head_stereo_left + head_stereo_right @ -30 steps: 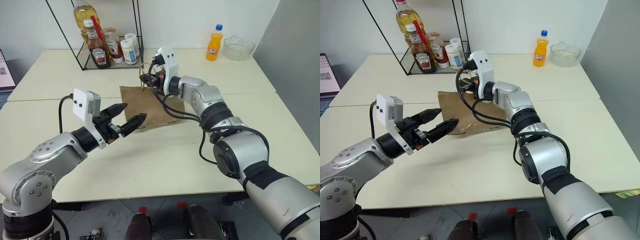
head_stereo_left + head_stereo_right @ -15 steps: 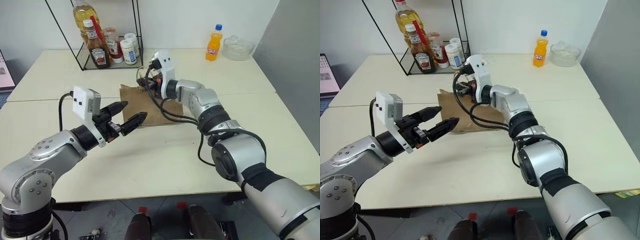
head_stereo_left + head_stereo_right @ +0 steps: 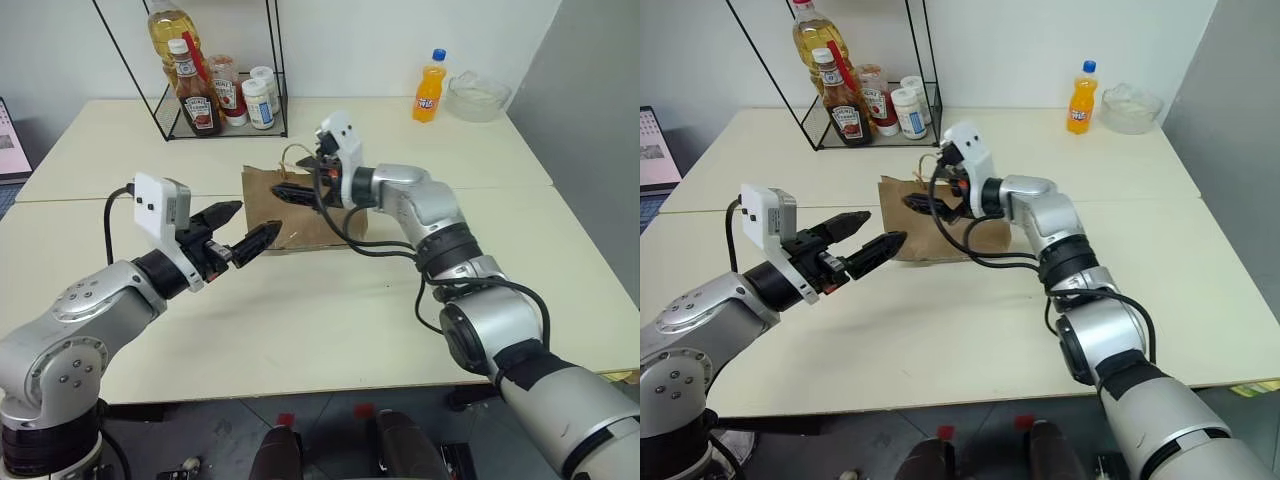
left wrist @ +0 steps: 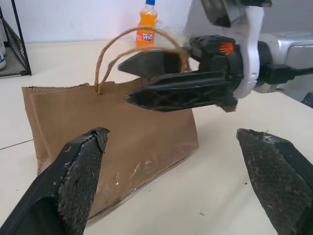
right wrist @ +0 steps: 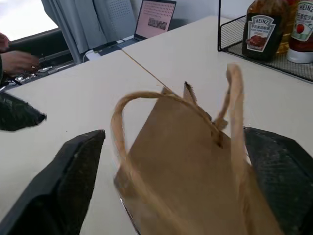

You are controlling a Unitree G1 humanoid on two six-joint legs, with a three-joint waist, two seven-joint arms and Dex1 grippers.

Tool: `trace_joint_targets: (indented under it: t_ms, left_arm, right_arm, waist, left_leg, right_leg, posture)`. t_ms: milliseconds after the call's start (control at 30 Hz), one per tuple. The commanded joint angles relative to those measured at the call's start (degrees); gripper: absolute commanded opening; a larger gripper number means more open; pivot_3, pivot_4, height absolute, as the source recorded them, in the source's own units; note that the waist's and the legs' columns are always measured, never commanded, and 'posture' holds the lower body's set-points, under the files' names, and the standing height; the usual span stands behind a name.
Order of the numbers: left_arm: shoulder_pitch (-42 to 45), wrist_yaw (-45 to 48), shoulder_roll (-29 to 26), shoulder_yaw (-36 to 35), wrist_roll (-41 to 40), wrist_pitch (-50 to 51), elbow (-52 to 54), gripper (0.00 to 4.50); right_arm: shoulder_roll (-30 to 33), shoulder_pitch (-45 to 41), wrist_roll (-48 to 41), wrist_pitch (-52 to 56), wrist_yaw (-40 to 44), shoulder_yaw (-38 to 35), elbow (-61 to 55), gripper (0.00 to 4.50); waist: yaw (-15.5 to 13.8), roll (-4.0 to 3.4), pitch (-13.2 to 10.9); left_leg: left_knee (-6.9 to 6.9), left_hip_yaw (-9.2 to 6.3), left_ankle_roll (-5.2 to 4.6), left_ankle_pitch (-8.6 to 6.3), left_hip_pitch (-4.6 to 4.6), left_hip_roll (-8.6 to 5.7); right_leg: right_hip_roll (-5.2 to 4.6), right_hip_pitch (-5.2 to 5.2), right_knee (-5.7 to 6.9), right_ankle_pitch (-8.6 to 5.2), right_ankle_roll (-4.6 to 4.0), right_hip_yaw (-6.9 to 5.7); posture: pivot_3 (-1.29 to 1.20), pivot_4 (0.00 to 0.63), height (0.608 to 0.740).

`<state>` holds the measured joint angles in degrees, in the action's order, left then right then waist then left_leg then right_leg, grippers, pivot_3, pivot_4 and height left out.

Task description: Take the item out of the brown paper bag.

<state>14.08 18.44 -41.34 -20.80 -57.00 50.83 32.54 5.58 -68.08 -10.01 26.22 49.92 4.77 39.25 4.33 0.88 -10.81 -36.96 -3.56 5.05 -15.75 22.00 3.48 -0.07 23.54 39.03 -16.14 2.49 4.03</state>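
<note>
The brown paper bag (image 3: 300,212) stands upright on the table (image 3: 330,310), its long side running between the two grippers and its mouth and two loop handles (image 4: 124,54) facing up. The right gripper (image 3: 300,190) is the nearer one: its fingers are spread wide and empty, level with the bag's top edge, with the handles just ahead of them and the mouth below and ahead. The left gripper (image 3: 240,228), also spread wide and empty, hangs near the bag's lower side, pointing at its broad face. The item cannot be seen; judging by the task, it is probably inside the bag, hidden by the paper. Reaching it likely means entering from above, past the handles, and the right arm looks better placed.
</note>
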Motion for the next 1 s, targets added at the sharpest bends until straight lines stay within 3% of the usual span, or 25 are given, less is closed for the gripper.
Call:
trace_joint_targets:
  t_ms: [33,300,600,767,1000]
  left_arm:
    - [0.56,2.57,-2.46,-2.26,0.31,-1.14,-0.48,4.50]
    - [2.85,9.65,-8.11,-2.67,3.04,-2.68,-5.93,4.50]
    - [7.94,16.04,-10.01,0.80,9.82,-6.63,-12.86,4.50]
    - [15.18,17.64,-9.79,6.50,19.78,-13.28,-22.35,4.50]
    - [34.75,18.91,-3.14,17.98,37.67,-29.80,-50.41,4.50]
  right_arm:
    - [3.53,2.68,-0.79,4.21,2.75,1.52,-11.04,4.49]
    - [11.61,11.02,-1.33,11.74,2.16,2.99,-29.42,4.49]
    - [13.60,14.34,-3.21,16.18,-2.94,0.09,-38.18,4.49]
    - [19.36,24.57,-8.12,20.36,-1.65,-1.77,-52.78,4.49]
    - [20.22,42.45,-8.09,22.66,-12.10,-3.91,-71.18,4.49]
  waist:
    - [-0.02,0.00,0.00]
    - [-0.06,0.00,0.00]
    - [-0.04,0.00,0.00]
    - [-1.43,0.01,0.00]
    - [-2.48,0.03,0.00]
  left_leg:
    - [0.00,0.01,0.00,0.00,0.00,0.00]
    - [0.00,0.00,0.00,0.00,0.00,0.00]
    - [0.01,0.01,0.00,0.00,-0.01,0.02]
    - [0.03,0.00,-0.01,-0.01,0.03,-0.01]
    - [-0.05,-0.04,0.00,0.00,0.03,-0.02]
  right_leg:
    - [0.00,0.00,-0.01,0.00,0.00,0.00]
    - [0.01,0.00,-0.01,-0.01,0.01,0.00]
    - [0.05,0.01,-0.02,-0.01,0.01,0.01]
    - [0.02,0.01,-0.08,-0.01,0.01,-0.01]
    - [0.07,-0.01,-0.03,-0.01,0.02,-0.04]
  posture:
    - [0.00,0.150,0.740]
    - [0.00,0.150,0.740]
    - [0.00,0.150,0.740]
    - [0.00,0.150,0.740]
    - [0.00,0.150,0.740]
